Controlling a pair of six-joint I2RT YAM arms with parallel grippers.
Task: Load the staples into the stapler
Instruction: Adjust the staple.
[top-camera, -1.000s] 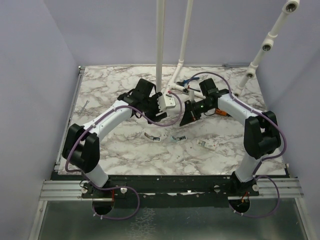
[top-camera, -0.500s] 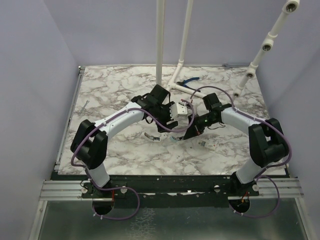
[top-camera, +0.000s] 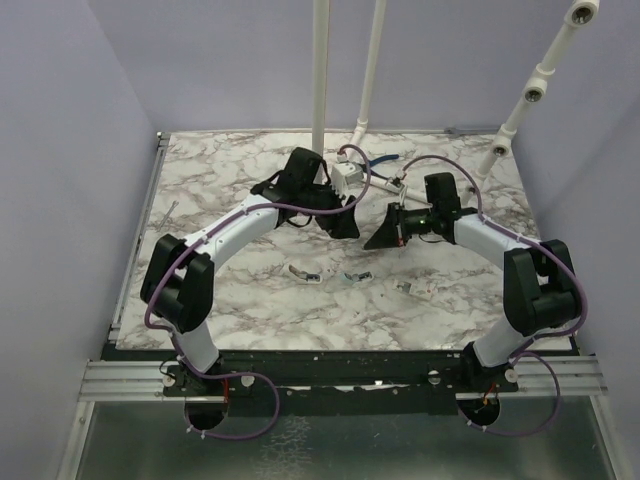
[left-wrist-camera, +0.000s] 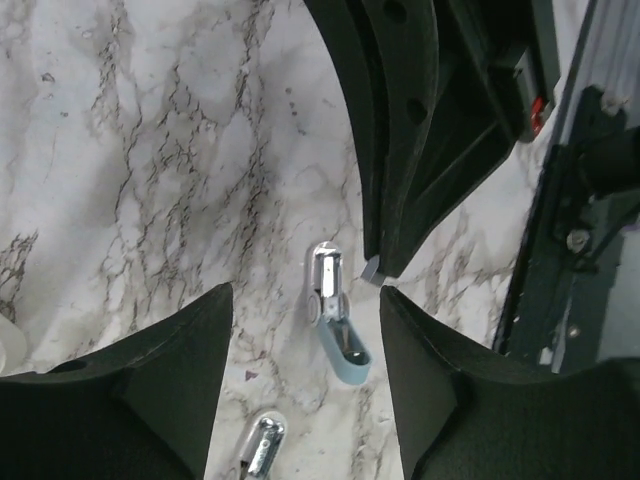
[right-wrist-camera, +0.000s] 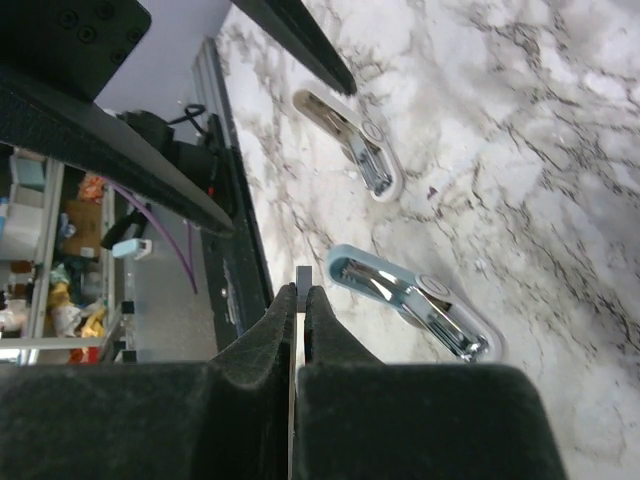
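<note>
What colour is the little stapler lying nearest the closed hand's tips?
The stapler is pale blue-green plastic with silvery metal inside. The right wrist view shows it best.

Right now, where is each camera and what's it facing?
Top external: high behind, looking down on the table; left arm, right arm show.
Left wrist: looks down past its open left gripper at the stapler.
Right wrist: looks past the right gripper, shut on staples, toward the near rail.
Shared: both wrist views show the stapler.

Bright, even light with soft shadows; close-up fingers (left-wrist-camera: 110, 400) dark, slightly out of focus
</note>
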